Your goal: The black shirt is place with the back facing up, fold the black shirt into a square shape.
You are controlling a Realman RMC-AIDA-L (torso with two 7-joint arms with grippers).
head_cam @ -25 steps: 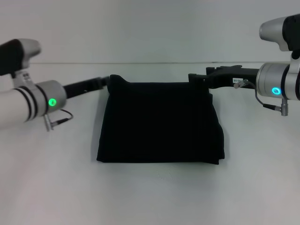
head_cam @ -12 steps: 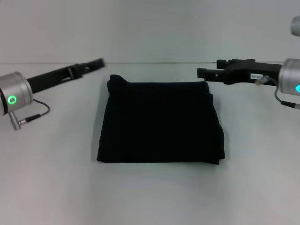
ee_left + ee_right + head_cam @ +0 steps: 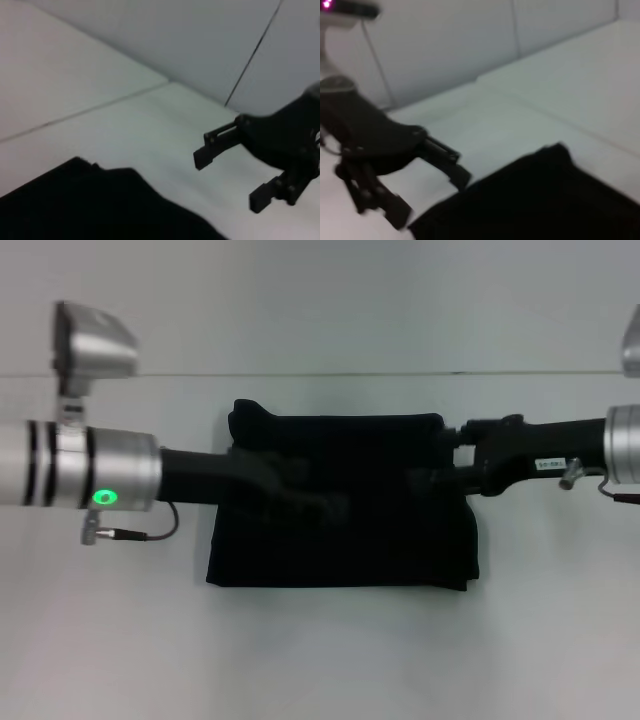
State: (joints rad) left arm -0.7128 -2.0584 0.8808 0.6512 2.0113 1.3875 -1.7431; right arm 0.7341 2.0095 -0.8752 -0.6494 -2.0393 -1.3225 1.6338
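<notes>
The black shirt (image 3: 340, 540) lies flat on the white table, folded into a near-square block. In the head view, my left arm reaches in from the left and its gripper (image 3: 325, 498) hangs over the middle of the shirt. My right gripper (image 3: 425, 478) comes in from the right over the shirt's right part. The right wrist view shows the left gripper (image 3: 432, 200) with fingers apart and nothing between them, beside the shirt (image 3: 545, 200). In the left wrist view, the right gripper (image 3: 226, 181) is likewise open and empty past the shirt (image 3: 90, 210).
A white table (image 3: 330, 660) surrounds the shirt on every side. A pale wall (image 3: 330, 300) rises behind the table's far edge.
Both arms have swung inward from beyond the shirt's far corners to over the shirt itself. The shirt has not moved.
</notes>
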